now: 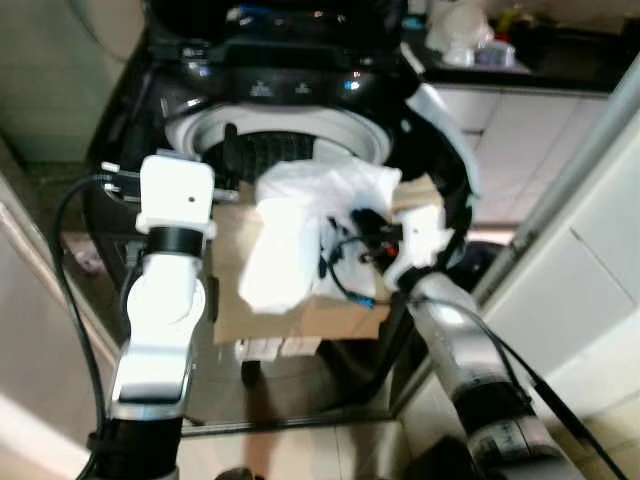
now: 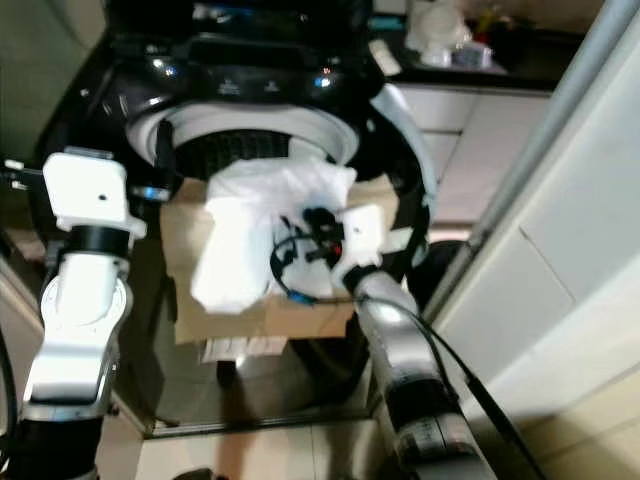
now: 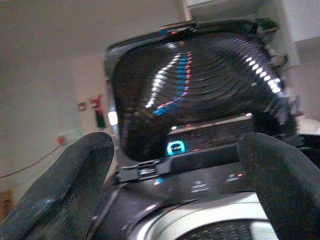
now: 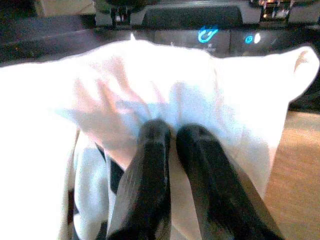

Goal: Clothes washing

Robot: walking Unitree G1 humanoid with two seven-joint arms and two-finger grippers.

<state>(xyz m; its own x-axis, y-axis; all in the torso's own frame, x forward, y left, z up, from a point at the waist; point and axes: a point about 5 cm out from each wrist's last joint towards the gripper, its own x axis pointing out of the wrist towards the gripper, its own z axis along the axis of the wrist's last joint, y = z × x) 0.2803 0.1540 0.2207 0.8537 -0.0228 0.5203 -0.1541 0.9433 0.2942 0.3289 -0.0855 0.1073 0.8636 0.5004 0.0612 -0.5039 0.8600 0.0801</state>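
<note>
A white garment (image 1: 300, 235) is pinched between the 2 closed fingers (image 4: 150, 165) of the right gripper (image 4: 172, 132), over a cardboard box (image 1: 300, 315) before the open top-loading washing machine (image 1: 290, 130). The left gripper (image 3: 175, 165) is held wide open, empty, facing the machine's raised lid (image 3: 195, 85).

A top-loading washing machine (image 2: 250, 120) stands open, its lid (image 2: 240, 25) raised at the back and the white rim of its drum (image 2: 245, 150) showing. A cardboard box (image 2: 265, 310) sits against the machine's front edge. A white cloth (image 2: 240, 235) lies bunched over the box's top, reaching the drum's rim. The right arm (image 2: 400, 350) reaches to the cloth; the left arm (image 2: 80, 290) rises beside the box's left edge.
</note>
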